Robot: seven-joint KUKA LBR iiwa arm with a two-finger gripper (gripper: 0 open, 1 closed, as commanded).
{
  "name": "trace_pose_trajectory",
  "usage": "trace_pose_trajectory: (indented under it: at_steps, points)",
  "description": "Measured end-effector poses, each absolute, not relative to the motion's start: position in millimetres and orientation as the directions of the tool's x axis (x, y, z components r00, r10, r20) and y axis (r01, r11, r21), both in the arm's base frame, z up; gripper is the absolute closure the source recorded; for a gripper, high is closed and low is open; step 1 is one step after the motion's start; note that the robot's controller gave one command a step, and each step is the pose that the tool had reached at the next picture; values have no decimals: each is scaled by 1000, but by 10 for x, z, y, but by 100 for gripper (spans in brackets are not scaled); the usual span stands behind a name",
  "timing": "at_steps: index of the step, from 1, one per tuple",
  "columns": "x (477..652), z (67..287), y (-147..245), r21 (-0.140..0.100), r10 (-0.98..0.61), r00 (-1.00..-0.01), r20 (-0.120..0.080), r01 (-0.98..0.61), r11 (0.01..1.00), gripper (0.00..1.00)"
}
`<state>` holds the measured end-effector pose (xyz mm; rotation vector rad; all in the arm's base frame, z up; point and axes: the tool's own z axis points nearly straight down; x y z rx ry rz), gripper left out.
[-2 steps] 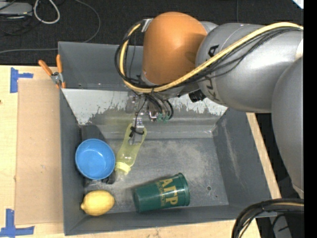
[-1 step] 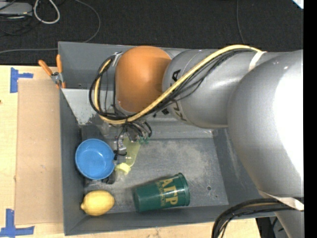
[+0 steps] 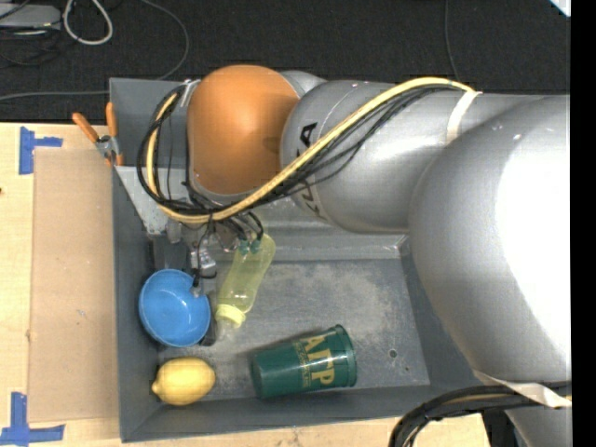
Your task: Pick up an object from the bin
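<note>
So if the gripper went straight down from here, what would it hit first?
Probably the right rim of the blue bowl or the pale yellow bottle beside it: the gripper hangs over the gap between them, and depth is unclear.

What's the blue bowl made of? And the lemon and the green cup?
Blue bowl: probably plastic, smooth with a soft shine. Lemon: possibly a plastic toy or real; its matte, evenly yellow skin leaves that open. Green cup: likely plastic, glossy with printed gold letters.
</note>
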<state>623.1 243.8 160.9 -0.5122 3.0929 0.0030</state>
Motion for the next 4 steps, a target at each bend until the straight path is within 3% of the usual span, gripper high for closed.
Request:
trace_pose_trajectory:
  at_steps: [1, 2, 3, 4]
  points:
    - [6158, 1270, 2457, 4, -616, -787, 5, -616, 787, 0]
    - [6049, 799, 2478, -11, -836, -549, -19, -836, 549, 0]
    - [6216, 831, 2544, 4, -795, -606, -16, -795, 606, 100]
    - [6218, 829, 2543, 4, -793, -609, -17, -793, 610, 100]
